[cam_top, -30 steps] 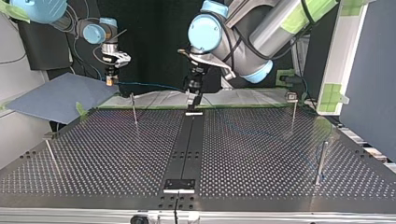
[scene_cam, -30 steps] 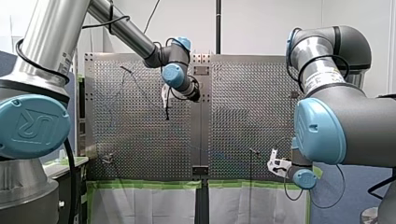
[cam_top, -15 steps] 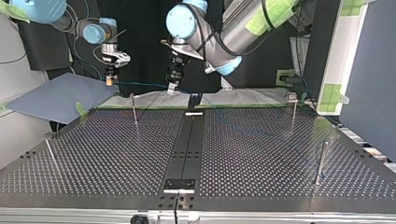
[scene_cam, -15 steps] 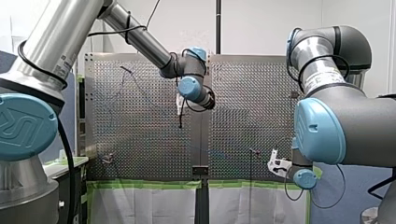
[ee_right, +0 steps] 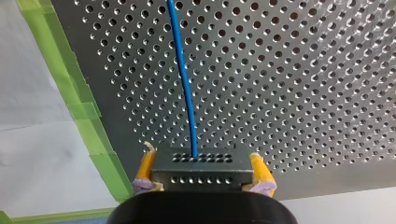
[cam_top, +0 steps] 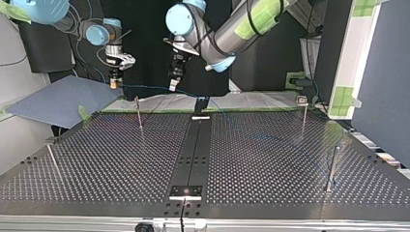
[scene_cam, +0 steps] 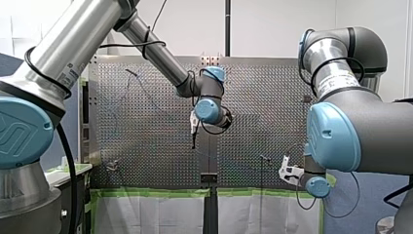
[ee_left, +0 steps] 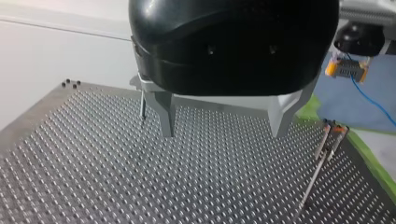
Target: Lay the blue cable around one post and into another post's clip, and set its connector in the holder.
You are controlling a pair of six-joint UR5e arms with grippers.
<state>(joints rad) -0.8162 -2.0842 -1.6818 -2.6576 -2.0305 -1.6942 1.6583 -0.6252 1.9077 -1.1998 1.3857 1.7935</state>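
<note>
One end of the blue cable [ee_right: 183, 79] sits in its connector [ee_right: 201, 167], clamped between the yellow pads of the right gripper [ee_right: 201, 161] just off the table [cam_top: 270, 159] edge; the rest trails out over the holes. The left gripper [ee_left: 223, 122] hangs spread and empty near a post [cam_top: 139, 113]. I'd worry the thin wire slips its grab, or a tug skews the connector.

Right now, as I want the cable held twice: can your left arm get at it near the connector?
Probably yes: in the top view my left gripper hangs close by the cable, fingers open and empty, nothing between them.
</note>
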